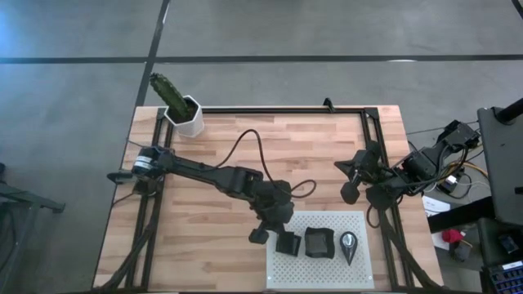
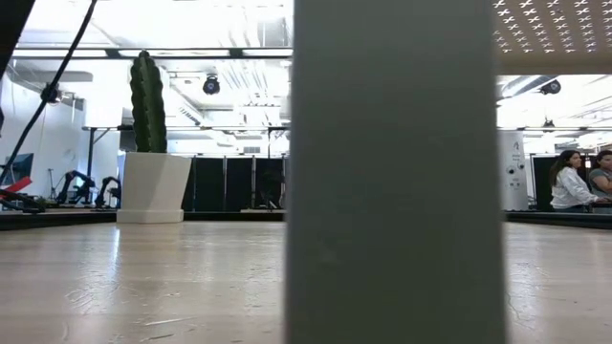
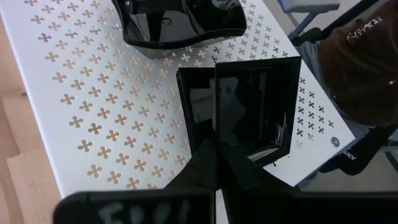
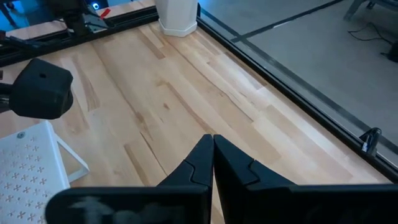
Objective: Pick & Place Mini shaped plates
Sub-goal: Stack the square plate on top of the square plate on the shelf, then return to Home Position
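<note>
In the low view a pale upright slab right at the lens hides the middle of the scene, so neither arm nor any plate shows there; only the cactus pot (image 2: 151, 187) and ppl far off in the room are clear.

From above, the white perforated board (image 1: 323, 265) lies at the near edge of the counter (image 1: 221, 147), its near end just inside the frame. Four mini shaped plates sit in a row across the board's far part: two overlapping square plates (image 1: 288, 242) near the left edge, the wavy plate (image 1: 318, 243) in the middle, the teardrop plate (image 1: 350, 247) on the right. The teardrop's long axis runs front-back, tip toward the near edge.

The left claw (image 3: 217, 163) has its fingers pressed together at the rim of a square plate; whether the rim is pinched betw. them cannot be told. The right claw (image 4: 212, 158) is also closed, holding nothing, over bare wood well apart from the board, w/ open room around it.
</note>
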Tool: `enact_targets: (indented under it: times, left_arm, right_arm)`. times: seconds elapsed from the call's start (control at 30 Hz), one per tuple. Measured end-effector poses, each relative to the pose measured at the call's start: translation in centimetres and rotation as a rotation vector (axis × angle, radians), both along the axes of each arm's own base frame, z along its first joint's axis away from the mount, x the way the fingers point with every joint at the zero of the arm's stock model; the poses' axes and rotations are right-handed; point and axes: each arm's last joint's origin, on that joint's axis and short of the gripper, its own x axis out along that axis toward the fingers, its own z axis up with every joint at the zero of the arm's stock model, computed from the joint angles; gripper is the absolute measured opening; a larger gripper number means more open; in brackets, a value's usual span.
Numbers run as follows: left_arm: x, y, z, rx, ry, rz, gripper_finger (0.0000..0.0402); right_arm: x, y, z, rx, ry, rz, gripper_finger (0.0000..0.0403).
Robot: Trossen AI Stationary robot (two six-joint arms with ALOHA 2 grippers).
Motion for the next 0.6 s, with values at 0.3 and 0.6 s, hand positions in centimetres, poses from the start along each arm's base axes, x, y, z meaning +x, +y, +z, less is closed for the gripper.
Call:
enact_targets:
  times: [0.3,0.6]
  left_arm:
    - [0.0,0.0,0.0,0.002,-0.002,0.001,0.0068]
    - [0.1,0.3,1.7,0.023,-0.05,-0.005,0.0083]
  right_arm:
    - [0.0,0.0,0.0,-0.001,0.001,0.001,0.0008]
    - [-0.1,0.0,0.0,-0.04,0.027,0.034,0.0008]
